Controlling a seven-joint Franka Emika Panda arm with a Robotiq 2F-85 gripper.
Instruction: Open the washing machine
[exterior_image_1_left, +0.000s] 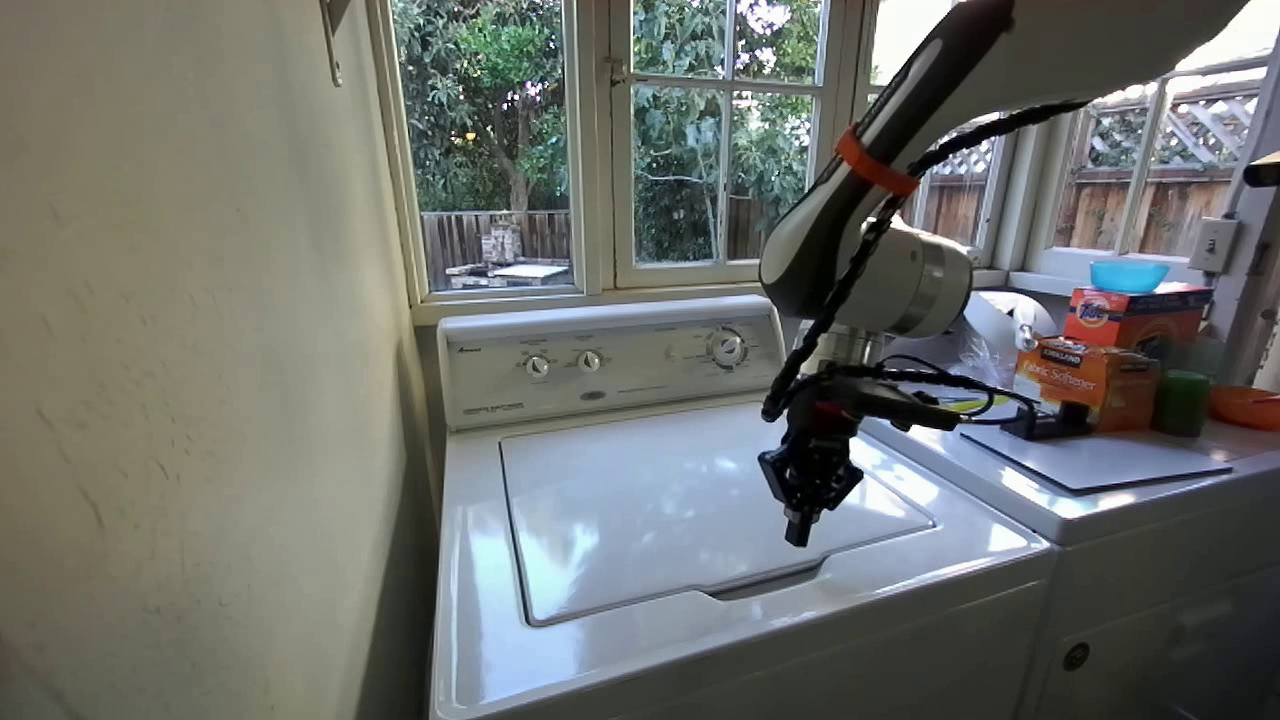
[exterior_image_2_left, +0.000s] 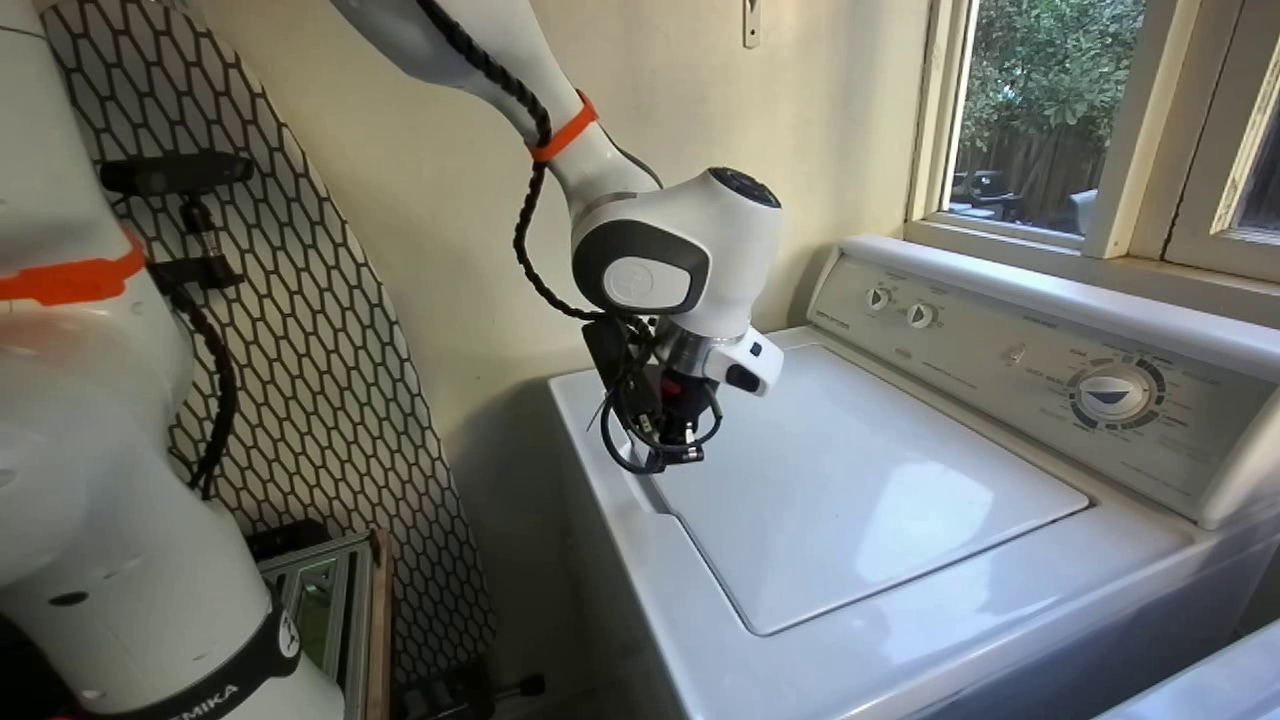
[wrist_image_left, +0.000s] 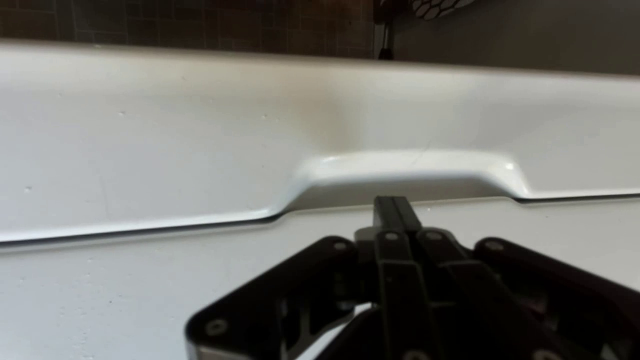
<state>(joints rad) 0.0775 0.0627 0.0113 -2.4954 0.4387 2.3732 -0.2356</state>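
A white washer (exterior_image_1_left: 620, 645) is standing below a window (exterior_image_1_left: 592, 150), between a wall (exterior_image_1_left: 220, 350) on the left and another white appliance (exterior_image_1_left: 1130, 580) on the right, bearing boxes (exterior_image_1_left: 1080, 380). Its lid (exterior_image_1_left: 640, 510) is lying down flat, and its knob panel (exterior_image_1_left: 650, 375) is rising along the far side. The arm (exterior_image_2_left: 740, 240) is hanging over the washer, its gripper (wrist_image_left: 398, 210) hovering by the notch (wrist_image_left: 400, 187) at the lid's near edge. In the wrist view, its fingers (wrist_image_left: 386, 215) are meeting, holding nothing between them.
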